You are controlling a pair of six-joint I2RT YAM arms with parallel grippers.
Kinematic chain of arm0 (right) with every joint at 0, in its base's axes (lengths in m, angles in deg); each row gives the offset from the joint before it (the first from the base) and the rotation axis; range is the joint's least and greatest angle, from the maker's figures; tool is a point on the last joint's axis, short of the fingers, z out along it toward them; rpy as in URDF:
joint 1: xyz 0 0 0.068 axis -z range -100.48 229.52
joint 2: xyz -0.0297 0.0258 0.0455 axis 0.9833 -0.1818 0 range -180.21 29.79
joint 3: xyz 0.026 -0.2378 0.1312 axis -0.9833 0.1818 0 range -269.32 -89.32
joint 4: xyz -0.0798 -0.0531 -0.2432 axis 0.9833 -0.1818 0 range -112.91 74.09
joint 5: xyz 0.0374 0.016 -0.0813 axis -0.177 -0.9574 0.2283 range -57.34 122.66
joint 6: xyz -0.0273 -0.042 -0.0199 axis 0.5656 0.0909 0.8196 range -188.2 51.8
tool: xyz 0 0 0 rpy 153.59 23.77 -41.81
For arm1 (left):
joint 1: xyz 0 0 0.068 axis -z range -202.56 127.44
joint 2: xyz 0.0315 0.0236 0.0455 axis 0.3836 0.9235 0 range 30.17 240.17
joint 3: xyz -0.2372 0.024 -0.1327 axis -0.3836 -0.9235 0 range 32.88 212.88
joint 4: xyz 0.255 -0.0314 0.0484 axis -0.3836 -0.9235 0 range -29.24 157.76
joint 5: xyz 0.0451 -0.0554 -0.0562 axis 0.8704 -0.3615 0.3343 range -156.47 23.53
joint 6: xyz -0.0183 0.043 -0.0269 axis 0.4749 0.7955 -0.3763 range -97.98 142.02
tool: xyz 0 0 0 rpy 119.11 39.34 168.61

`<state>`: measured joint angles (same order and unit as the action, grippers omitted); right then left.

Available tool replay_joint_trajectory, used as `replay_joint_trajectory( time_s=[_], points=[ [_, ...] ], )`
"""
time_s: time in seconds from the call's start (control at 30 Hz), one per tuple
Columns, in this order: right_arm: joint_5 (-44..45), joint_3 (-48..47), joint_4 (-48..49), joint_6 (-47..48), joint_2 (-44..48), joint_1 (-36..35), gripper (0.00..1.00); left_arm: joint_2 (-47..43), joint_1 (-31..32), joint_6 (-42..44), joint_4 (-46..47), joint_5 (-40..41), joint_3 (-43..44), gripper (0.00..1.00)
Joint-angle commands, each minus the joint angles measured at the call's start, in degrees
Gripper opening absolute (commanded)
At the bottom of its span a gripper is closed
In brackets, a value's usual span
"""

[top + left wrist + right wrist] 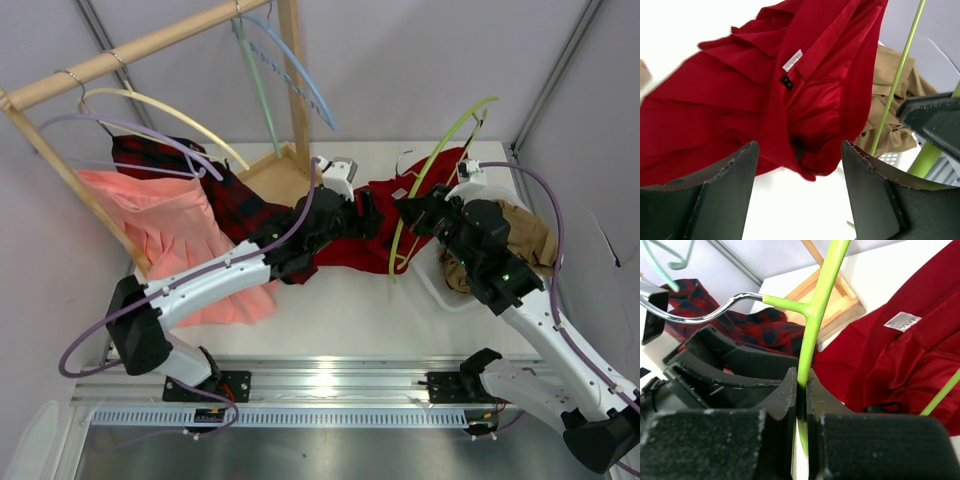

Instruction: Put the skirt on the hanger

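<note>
Right gripper (801,390) is clamped tight on the lime hanger (822,300), fingers on the stem just under where the silver hook (705,315) branches off to its left. Just right of that gripper is the red skirt (910,355), white label (902,320) showing. Further off to the left are the plaid skirt (755,325) and the wooden rack base (850,307).

Left gripper (799,147) has its jaws wide apart and grips nothing. The skirt's folded edge hangs right ahead between the fingers, with pleats spreading to its left. The hanger's thin arm runs up on its right, with a tan garment (892,85) behind. From the top view, the two grippers face each other closely over the skirt.
</note>
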<state>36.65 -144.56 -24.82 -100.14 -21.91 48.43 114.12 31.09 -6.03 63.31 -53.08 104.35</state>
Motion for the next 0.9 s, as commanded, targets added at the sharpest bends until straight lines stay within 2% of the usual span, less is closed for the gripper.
replay_joint_trajectory(
  time_s=[0.0,0.23,0.43,0.5,0.6,0.63,0.73,0.87],
  points=[
    [0.41,-0.74,5.39,2.94,2.57,1.12,0.0,2.63,-0.04,-3.76,-0.22,-4.24,3.77,0.73],
    [-1.26,-0.83,5.39,2.59,3.36,2.79,0.0,7.11,0.32,-4.91,-0.3,-3.89,1.67,0.74],
    [-1.53,-0.74,5.92,2.15,4.06,3.58,0.0,9.48,2.34,-4.64,0.67,-2.67,-0.61,0.68],
    [-1.53,-0.74,6.1,2.06,4.24,3.67,0.0,9.75,2.34,-5.17,1.63,-2.58,-2.2,0.6],
    [-1.53,-0.66,6.44,1.97,4.5,3.76,0.0,9.14,2.69,-5.61,3.65,-2.75,-5.88,0.39],
    [-1.53,-0.57,6.62,1.97,4.42,3.76,0.0,8.87,2.78,-5.43,4.09,-2.75,-6.5,0.22],
    [-1.18,-0.57,6.8,1.89,4.42,3.85,0.0,7.3,2.95,-4.73,7.25,-1.53,-9.84,0.0],
    [-0.56,-0.39,6.8,2.06,4.68,3.85,0.0,3.34,4.18,-2.98,11.82,3.03,-15.46,0.0]
  ],
)
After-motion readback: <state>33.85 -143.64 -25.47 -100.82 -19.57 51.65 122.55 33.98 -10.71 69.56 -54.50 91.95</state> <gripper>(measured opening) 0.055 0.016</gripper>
